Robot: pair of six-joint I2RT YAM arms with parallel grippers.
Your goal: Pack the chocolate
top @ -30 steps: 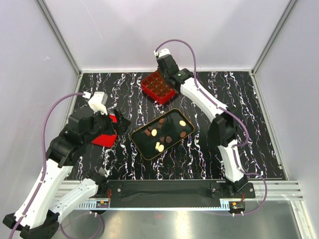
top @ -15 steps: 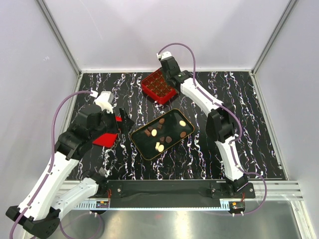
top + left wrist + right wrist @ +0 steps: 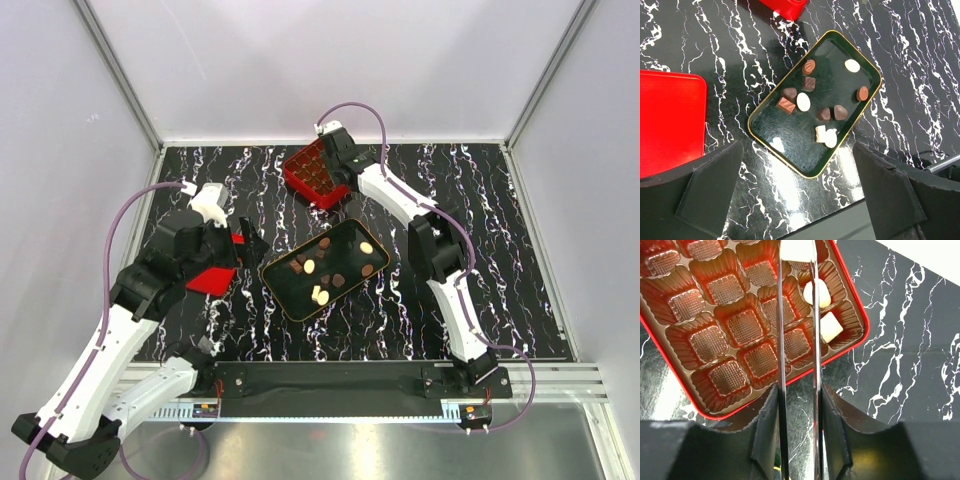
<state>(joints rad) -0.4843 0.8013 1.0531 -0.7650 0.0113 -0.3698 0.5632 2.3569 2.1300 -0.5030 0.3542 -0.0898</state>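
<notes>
Several dark and cream chocolates (image 3: 338,280) lie in the black gold-rimmed tray (image 3: 290,290), also in the left wrist view (image 3: 803,101). The red gridded box (image 3: 312,172) stands at the back. In the right wrist view two cream pieces (image 3: 831,326) sit in its cells (image 3: 742,325). My right gripper (image 3: 797,395) is shut on metal tongs (image 3: 780,340) that reach over the box; a pale piece shows between their tips at the frame's top edge. My left gripper (image 3: 800,200) is open and empty, above the table near the tray's near-left corner.
A flat red lid (image 3: 670,120) lies left of the tray, partly under my left arm (image 3: 185,255). The black marble table ends at a metal rail (image 3: 350,380) in front. White walls close the back and sides.
My right wrist has come down over the red box with the tongs. My left arm shifted a little right early on and then held still.
</notes>
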